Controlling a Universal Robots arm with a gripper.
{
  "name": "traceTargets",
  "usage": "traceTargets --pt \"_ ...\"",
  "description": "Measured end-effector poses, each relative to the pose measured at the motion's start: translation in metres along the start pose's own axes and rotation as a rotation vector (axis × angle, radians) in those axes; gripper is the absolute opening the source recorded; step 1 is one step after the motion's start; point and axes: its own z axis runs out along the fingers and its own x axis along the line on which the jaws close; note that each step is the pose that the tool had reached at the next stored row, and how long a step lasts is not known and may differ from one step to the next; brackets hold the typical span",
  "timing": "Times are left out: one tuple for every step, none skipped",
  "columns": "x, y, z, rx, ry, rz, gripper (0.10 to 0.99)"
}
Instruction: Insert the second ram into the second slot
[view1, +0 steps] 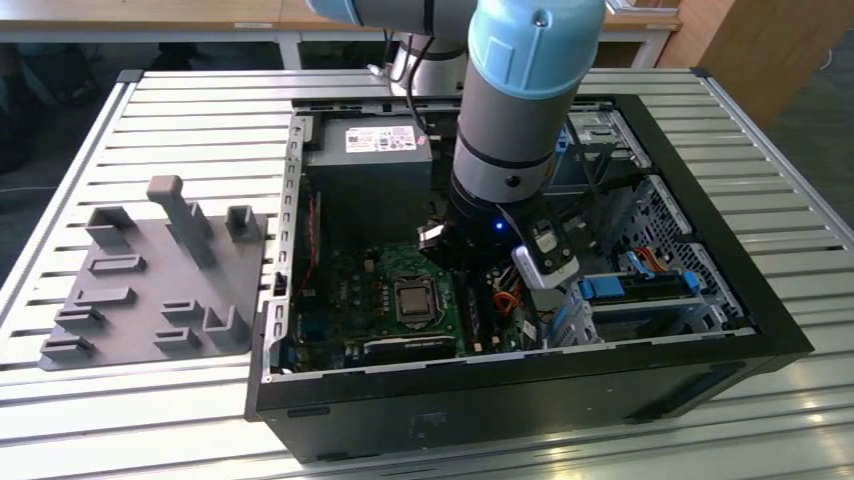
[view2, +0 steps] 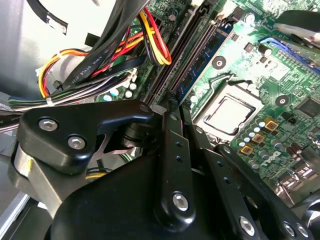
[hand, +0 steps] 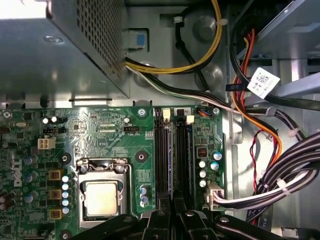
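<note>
The second ram (hand: 171, 160) stands on edge as a thin blue strip among the memory slots (hand: 161, 160) of the motherboard (hand: 107, 130), near the processor socket (hand: 101, 197). In the second wrist view its blue face (view2: 200, 62) runs away from the gripper (view2: 172, 111) toward the far end of the slot. The gripper sits low inside the open computer case (view1: 534, 415). Its fingers (view2: 170, 150) lie close together in line with the stick, and it appears clamped on the stick's upper edge (the contact itself hides behind the black linkage). The main hazard, as a judgement, is a skewed seat. If the stick leans, or one end sits higher than the other, downward force would jam it against the slot wall or strain the board instead of seating it. Whether the white latches (hand: 166, 114) at the slot ends are open cannot be told, and a closed one would block the stick. A second thin blue strip (hand: 190, 160) stands close by, so a small sideways drift could scrape it. The cable bundle (view2: 100, 55) hangs near the linkage and could snag on it.
</note>
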Motion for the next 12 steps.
traceTargets --pt "0.0 -0.0001 0.0007 0.0 0.0 0.0 0.137" --pt "0.0 -0.0001 0.0016 0.0 0.0002 0.0 0.137" --pt "0.0 -0.0002 0.0025 0.0 0.0004 0.0 0.137" --pt "0.0 -0.0002 0.0031 0.0 0.0007 0.0 0.137" --pt "0.0 -0.0003 0.0039 0.0 0.0011 0.0 0.137" --pt "0.0 -0.0003 0.0045 0.0 0.0016 0.0 0.137" --pt "0.0 -0.0003 0.0051 0.0 0.0023 0.0 0.137" --pt "0.0 -0.0004 0.0055 0.0 0.0029 0.0 0.137" --pt "0.0 -0.0004 0.0056 0.0 0.0031 0.0 0.137" --pt "0.0 -0.0004 0.0056 0.001 0.0032 0.0 0.137" --pt "0.0 -0.0004 0.0057 0.001 0.0033 0.0 0.137" --pt "0.0 -0.0004 0.0057 0.0 0.0032 0.0 0.137"
